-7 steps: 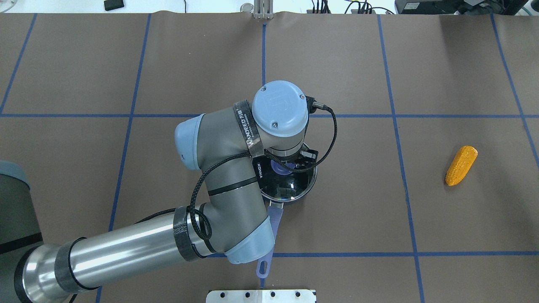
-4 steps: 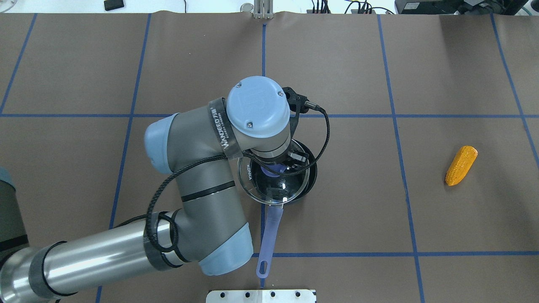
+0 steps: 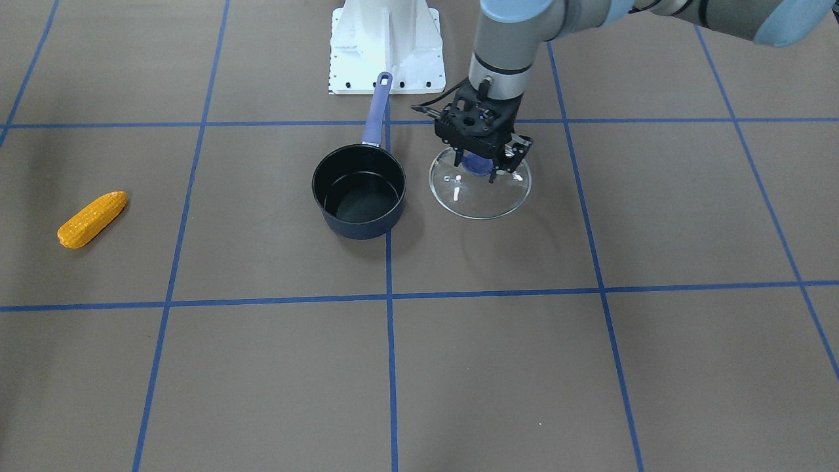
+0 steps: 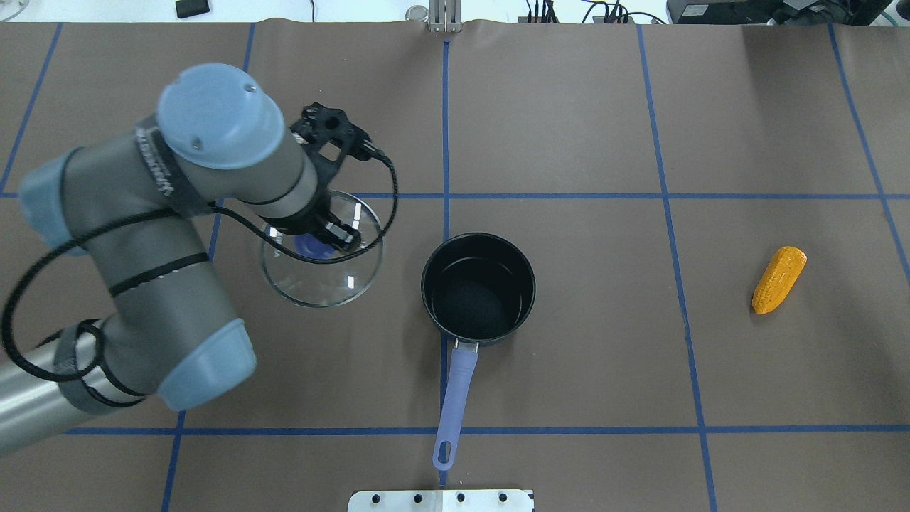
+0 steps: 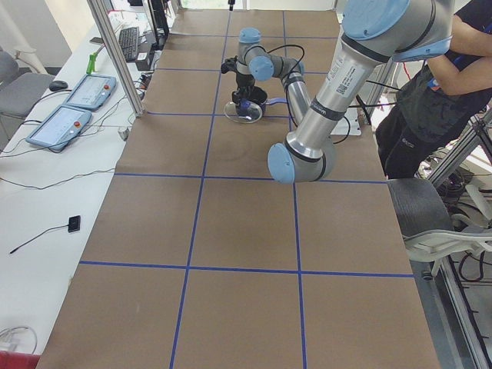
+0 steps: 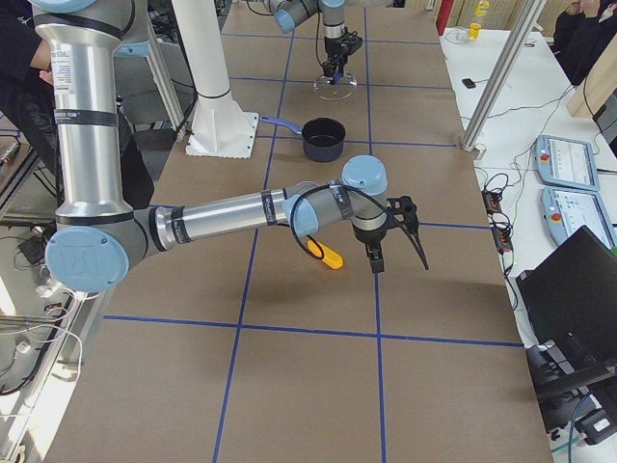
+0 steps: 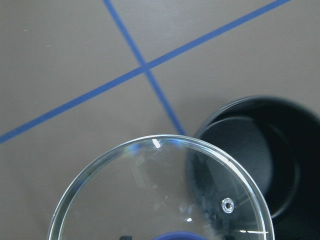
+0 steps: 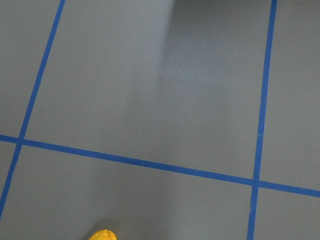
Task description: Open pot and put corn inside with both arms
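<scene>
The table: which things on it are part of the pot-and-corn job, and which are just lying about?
Part of the job:
- pot, open and empty
- glass lid, held beside the pot by the left gripper
- corn, lying well apart from the pot
- right gripper, close to the corn

Just lying about:
- small black object, far from the pot
- control tablets, off to one side

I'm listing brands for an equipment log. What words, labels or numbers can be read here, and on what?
No text can be read for certain.
Wrist strap on the left arm: white lettering, too blurred to read.
Upper strap on the right arm: pale print, too small to read.
Glass lid, pot, corn: no text visible.
</scene>
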